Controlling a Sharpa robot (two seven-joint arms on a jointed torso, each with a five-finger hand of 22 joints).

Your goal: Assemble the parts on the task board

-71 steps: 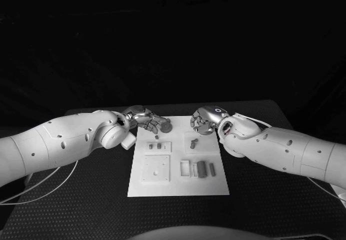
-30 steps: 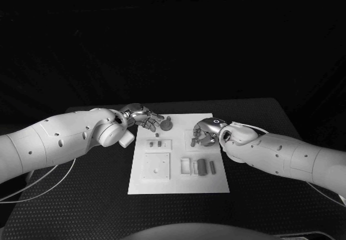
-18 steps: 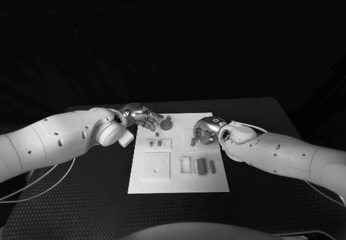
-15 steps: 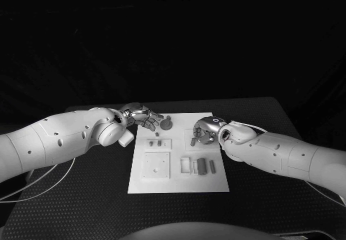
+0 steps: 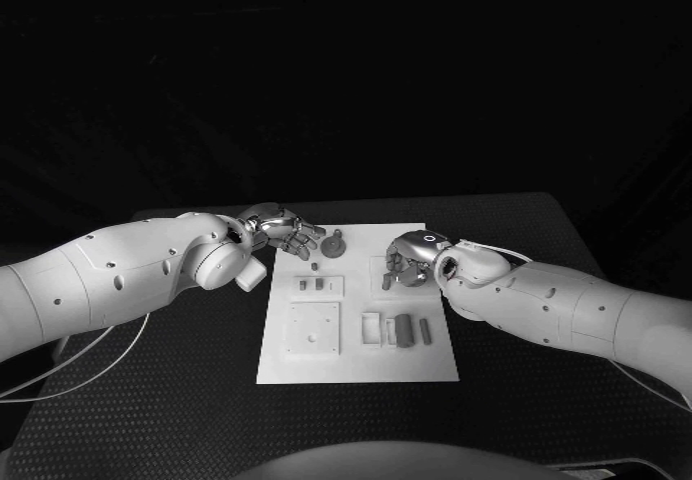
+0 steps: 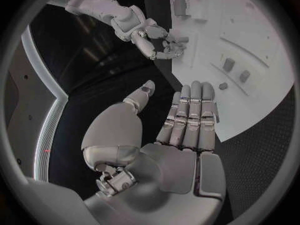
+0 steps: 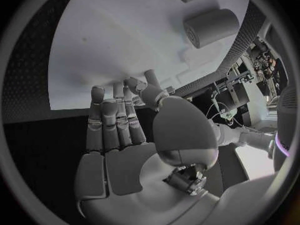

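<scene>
task board [image 5: 356,365] far corner hidden under left hand [image 5: 289,236], parts [image 5: 402,329] too small to identify

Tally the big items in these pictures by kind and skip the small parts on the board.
Hands: 2 (left hand, right hand)
Arms: 2 (left arm, right arm)
Board: 1
Table: 1
Total: 6
</scene>
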